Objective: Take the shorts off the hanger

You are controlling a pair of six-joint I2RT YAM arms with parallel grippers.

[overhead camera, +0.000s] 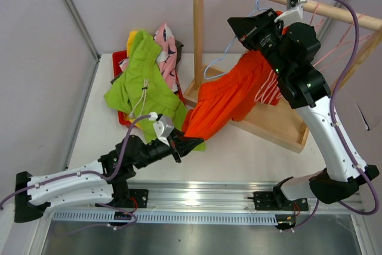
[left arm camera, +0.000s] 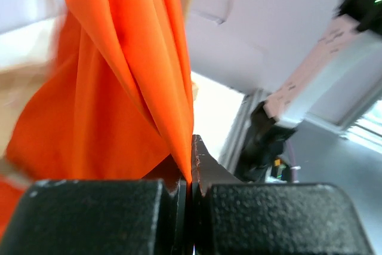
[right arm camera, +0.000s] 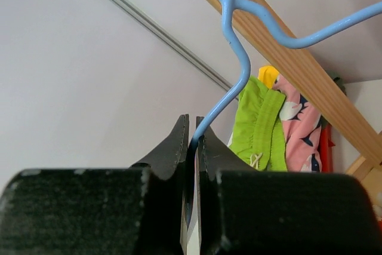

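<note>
Table (overhead camera: 250,153) carries everything here: one white surface, with one wooden rack (overhead camera: 197,28) standing on its far right side. You have two arms at work, both in front of that rack. The orange shorts (overhead camera: 224,103), one pair, stretch in a slanted band from under the right arm, across the rack's base frame, down to the left arm near the table's front. You cannot tell from these views whether their upper end is hooked on anything. At the far left lies one heap in which you can count three more pairs: the lime green shorts (overhead camera: 140,82) on top with the drawstring showing, the pink patterned shorts (overhead camera: 167,52) just behind them, and a corner of the yellow shorts (overhead camera: 132,39) at the back. One red tray (overhead camera: 117,58) shows at the heap's edges, mostly covered. One blue hanger (right arm camera: 236,40) is held up clear of the rack's top rail; thin pink hangers (overhead camera: 340,46) hang further right, too fine to count. Your right gripper (right arm camera: 192,126) is clamped on the blue hanger's wire, which runs up from between the pads. Your left gripper (left arm camera: 191,147) is pinched tight on a fold of the orange shorts, the cloth rising from the closed tips.
</note>
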